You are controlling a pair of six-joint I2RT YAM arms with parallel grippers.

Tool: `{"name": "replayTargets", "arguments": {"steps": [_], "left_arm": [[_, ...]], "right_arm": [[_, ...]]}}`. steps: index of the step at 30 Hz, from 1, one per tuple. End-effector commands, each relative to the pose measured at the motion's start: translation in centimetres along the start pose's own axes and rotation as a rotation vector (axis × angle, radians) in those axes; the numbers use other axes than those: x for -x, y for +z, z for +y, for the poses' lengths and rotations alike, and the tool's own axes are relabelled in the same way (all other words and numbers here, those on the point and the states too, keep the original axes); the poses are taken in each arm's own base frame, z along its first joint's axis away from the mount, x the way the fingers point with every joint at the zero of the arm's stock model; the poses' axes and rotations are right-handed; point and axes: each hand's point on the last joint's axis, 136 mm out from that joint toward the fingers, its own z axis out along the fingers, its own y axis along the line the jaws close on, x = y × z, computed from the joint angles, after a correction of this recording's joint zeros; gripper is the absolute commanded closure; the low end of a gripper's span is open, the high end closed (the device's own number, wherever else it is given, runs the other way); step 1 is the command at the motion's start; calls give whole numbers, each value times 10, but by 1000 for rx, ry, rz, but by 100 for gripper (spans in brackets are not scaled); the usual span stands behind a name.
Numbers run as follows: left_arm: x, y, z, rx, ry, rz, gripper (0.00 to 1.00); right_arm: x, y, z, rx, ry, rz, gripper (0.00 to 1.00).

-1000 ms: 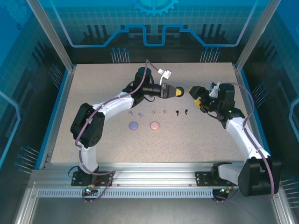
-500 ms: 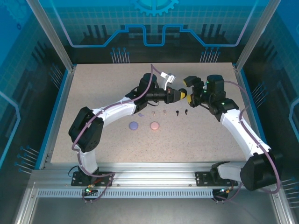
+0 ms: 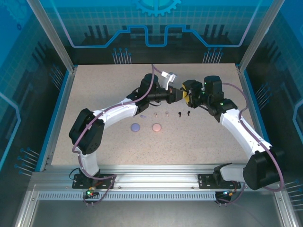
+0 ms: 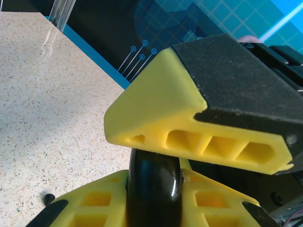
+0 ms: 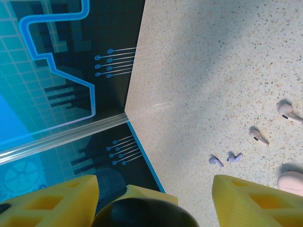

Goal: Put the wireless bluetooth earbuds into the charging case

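Both arms reach to the far middle of the table (image 3: 94, 94) and meet in the air. The left gripper (image 3: 178, 94) is clamped tight on a black case (image 4: 154, 187), held edge-up. The right gripper (image 3: 188, 91) straddles the same case with its jaws part-wide, a gap on one side. The earbuds lie in a row mid-table: lilac earbuds (image 3: 134, 114), pink earbuds (image 3: 155, 113), black earbuds (image 3: 180, 113). The lilac case (image 3: 136, 126) and pink case (image 3: 156, 126) sit just nearer the arms. Speckled beige top, blue rim, blue circuit-pattern walls.
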Motion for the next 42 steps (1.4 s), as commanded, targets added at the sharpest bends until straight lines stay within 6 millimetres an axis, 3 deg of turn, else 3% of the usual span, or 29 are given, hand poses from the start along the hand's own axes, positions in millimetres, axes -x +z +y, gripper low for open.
{"name": "replayTargets", "arguments": {"steps": [1,6,11,13,18,26,32,35,42], "left_arm": [[14,-7,-13,-14,64,-44,100],[14,-7,-15,-16,64,-43,100],[14,-7,-15,-15,63,-43,100],[15,-7,-14,-8,65,-42,100],[18,-12,-13,16,79,-47,81],[21,-16,-11,22,77,-55,71],[22,-18,-11,20,76,-60,56],[23,-19,-10,22,74,-62,54],[24,-19,-11,13,66,-77,60]], "right_arm": [[-5,2,8,19,-10,2,41],[-6,2,10,25,-13,6,55],[-6,2,11,27,-13,2,62],[-5,1,11,27,-14,0,62],[-3,2,6,12,-13,-7,62],[-2,2,2,0,-10,-10,62],[-1,2,0,-5,-10,-14,62],[0,2,0,-6,-6,-15,62],[0,2,-3,-14,-5,-13,62]]}}
